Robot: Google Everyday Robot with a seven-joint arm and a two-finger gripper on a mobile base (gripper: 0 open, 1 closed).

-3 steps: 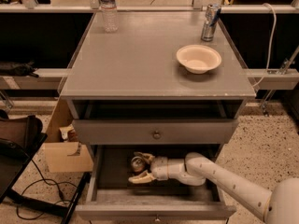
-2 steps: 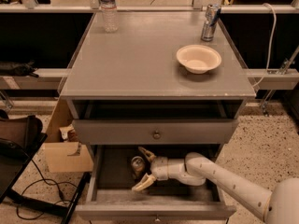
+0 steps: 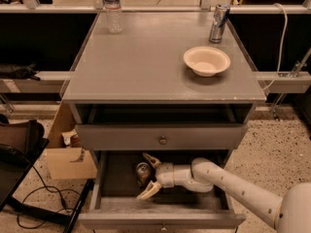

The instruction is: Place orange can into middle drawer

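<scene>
The middle drawer (image 3: 115,187) stands pulled out below the worktop's front edge. The arm reaches into it from the right. Its gripper (image 3: 144,177) sits left of centre over the dark floor with its fingers (image 3: 150,159) spread wide, gripping nothing. The orange can (image 3: 142,169) stands upright between the fingers; I cannot tell if either touches it. On the worktop, a water bottle (image 3: 112,8) stands at the back left corner, a slim can (image 3: 219,22) at the back right, and a pale bowl (image 3: 206,60) near the right edge.

Glossy plastic claw (image 3: 144,176) in matt drawer (image 3: 116,183)
</scene>
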